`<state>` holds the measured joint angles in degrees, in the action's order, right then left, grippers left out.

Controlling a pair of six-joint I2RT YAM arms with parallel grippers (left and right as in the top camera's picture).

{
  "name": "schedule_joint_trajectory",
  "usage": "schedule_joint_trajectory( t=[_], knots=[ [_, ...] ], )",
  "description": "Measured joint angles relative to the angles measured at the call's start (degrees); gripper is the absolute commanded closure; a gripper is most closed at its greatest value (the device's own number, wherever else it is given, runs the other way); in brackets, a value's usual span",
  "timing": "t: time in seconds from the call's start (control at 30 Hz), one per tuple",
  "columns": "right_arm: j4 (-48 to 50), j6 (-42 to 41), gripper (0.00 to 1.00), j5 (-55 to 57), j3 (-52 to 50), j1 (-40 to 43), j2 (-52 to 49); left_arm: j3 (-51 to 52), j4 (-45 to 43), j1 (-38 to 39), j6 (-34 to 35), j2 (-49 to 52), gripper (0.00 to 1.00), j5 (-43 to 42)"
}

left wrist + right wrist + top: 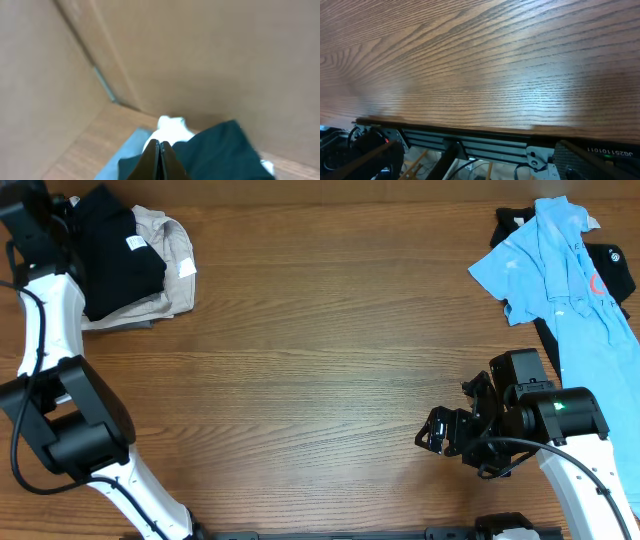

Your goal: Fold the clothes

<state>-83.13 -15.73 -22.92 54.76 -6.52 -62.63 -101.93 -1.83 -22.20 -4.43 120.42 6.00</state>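
A folded black shirt (115,245) with a small white label lies on a beige garment (168,235) at the table's far left corner. My left gripper (160,147) is shut with nothing between its fingers, and it hovers at the back edge of that stack over black fabric (220,150). A light blue polo (565,270) lies spread and unfolded at the far right, over another black garment (617,272). My right gripper (438,435) stands open near the front right of the table, holding nothing, well short of the polo.
The left arm (45,330) runs along the table's left side, and the right arm's base (585,470) sits at the front right corner. The right wrist view shows bare wood table (480,60) and its front edge with a metal frame (470,142) below.
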Motion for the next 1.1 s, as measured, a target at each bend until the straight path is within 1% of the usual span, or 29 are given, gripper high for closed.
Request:
schedule_joint_trajectory(
  t=[0.17, 0.3, 0.53, 0.67, 0.73, 0.87, 0.9, 0.93, 1.0, 1.03, 1.1],
  knots=[
    [0.0, -1.0, 0.0, 0.0, 0.0, 0.0, 0.0, -0.1, 0.0, 1.0, 0.0, 2.0, 0.96, -1.6],
    [0.0, -1.7, 0.0, -0.3, 0.0, 0.0, 0.0, -0.1, 0.2, 2.1, -0.1, 6.1, 0.96, -1.8],
    [0.0, -2.2, 0.0, -2.0, 0.0, 0.0, 0.0, 0.0, 4.7, 5.0, -0.2, 13.6, 0.96, -2.3],
    [-0.1, -2.3, 0.0, -3.3, 0.0, 0.0, 0.0, 0.0, 5.4, 5.9, -0.3, 13.8, 0.96, -0.4],
    [-0.3, -2.3, 0.0, -3.9, 0.0, 0.0, 0.0, 0.0, 6.3, 6.0, -0.2, 13.0, 0.94, 0.5],
    [-0.4, -2.3, 0.0, -4.6, 0.0, 0.0, 0.0, 0.0, 8.6, 6.1, -0.2, 9.8, 0.8, 1.5],
    [-0.5, -2.3, 0.01, -4.8, 0.0, 0.0, 0.0, 0.0, 9.4, 6.1, -0.1, 8.4, 0.74, 1.7],
    [-0.3, -2.3, 0.01, -4.9, 0.0, 0.0, 0.0, 0.0, 10.2, 6.1, 0.1, 6.4, 0.64, 1.9],
    [0.3, -2.3, 0.01, -5.1, 0.0, 0.0, 0.0, 0.0, 11.6, 6.1, 0.9, 2.2, 0.56, 2.1],
    [1.1, -2.3, 0.01, -5.2, 0.0, 0.0, 0.0, 0.0, 12.7, 6.1, 1.4, -0.3, 0.47, 2.3],
    [2.2, -2.6, 0.01, -5.2, 0.0, 0.0, 0.0, 0.0, 15.2, 6.1, 2.6, -6.2, 0.1, 2.3]
  ],
)
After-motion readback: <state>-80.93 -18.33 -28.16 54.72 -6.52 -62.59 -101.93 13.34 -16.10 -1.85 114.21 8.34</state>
